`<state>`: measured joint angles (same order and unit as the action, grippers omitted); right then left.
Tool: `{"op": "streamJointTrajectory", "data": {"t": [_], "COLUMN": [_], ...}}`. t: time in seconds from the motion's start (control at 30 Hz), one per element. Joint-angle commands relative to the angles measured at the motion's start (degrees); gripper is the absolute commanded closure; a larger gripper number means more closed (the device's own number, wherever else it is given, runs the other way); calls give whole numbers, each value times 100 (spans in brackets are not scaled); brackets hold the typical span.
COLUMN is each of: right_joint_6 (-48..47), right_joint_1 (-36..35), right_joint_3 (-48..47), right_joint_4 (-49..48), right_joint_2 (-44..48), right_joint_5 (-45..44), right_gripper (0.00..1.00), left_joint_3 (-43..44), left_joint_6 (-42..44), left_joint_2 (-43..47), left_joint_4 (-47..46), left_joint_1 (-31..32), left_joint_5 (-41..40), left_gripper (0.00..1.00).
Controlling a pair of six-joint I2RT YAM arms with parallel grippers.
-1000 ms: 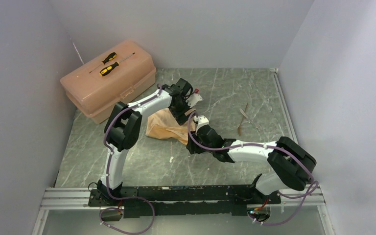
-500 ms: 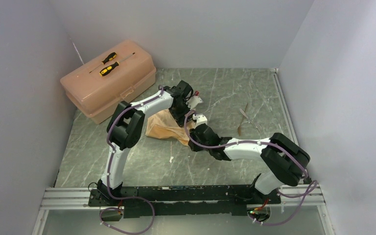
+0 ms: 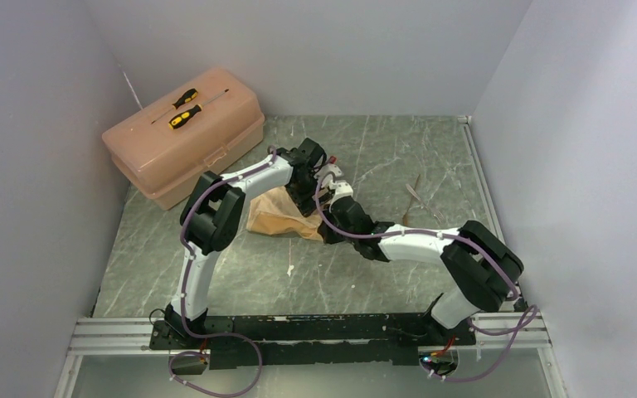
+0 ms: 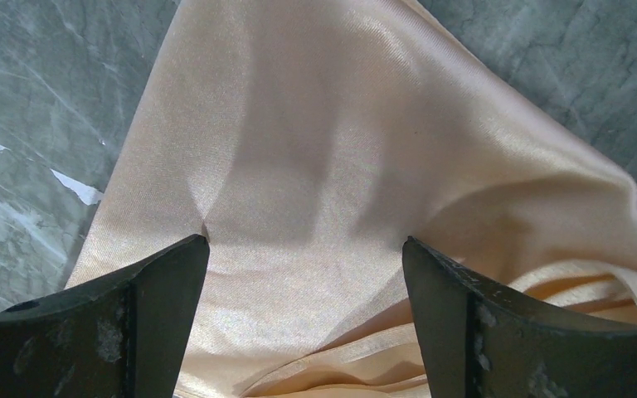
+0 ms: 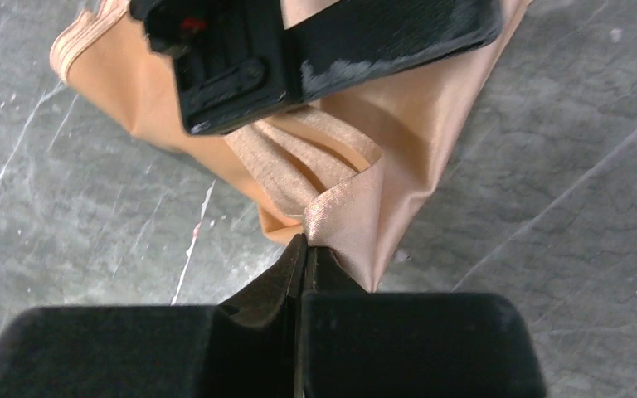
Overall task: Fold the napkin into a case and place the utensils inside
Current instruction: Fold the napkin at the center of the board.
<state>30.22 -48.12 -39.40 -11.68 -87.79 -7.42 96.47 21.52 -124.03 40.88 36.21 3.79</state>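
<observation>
The peach-tan satin napkin (image 3: 278, 214) lies creased and partly folded on the grey marbled table, mid-left. My left gripper (image 3: 305, 197) is open, its jaws spread wide and pressed down on the napkin (image 4: 315, 166). My right gripper (image 3: 328, 209) is shut on the napkin's folded corner (image 5: 332, 211), lifting a pinch of cloth right next to the left gripper's finger (image 5: 315, 50). The thin golden-brown utensils (image 3: 413, 199) lie on the table to the right of the cloth, apart from both grippers.
A pink plastic toolbox (image 3: 184, 137) stands at the back left with two yellow-and-black screwdrivers (image 3: 184, 109) on its lid. Grey walls enclose the table on three sides. A rail (image 3: 299, 327) carries both arm bases at the near edge.
My right gripper has moved toward the back and has closed on the napkin's corner. The left gripper has stayed on the napkin.
</observation>
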Motion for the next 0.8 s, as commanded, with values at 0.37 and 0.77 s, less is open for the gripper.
{"op": "streamJointTrajectory", "data": {"t": [0.37,0.77], "right_joint_6": [81,308], "right_joint_1": [776,1030], "right_joint_3": [-463,-524], "right_joint_4": [-452,-668], "right_joint_2": [-826,-860], "right_joint_5": [1013,1537], "right_gripper": [100,100], "left_joint_3": [-55,247], "left_joint_6": [1,-192], "left_joint_2": [178,349], "left_joint_4": [66,132], "left_joint_1": [35,-11], "left_joint_5": [49,139], "left_gripper": [7,6]}}
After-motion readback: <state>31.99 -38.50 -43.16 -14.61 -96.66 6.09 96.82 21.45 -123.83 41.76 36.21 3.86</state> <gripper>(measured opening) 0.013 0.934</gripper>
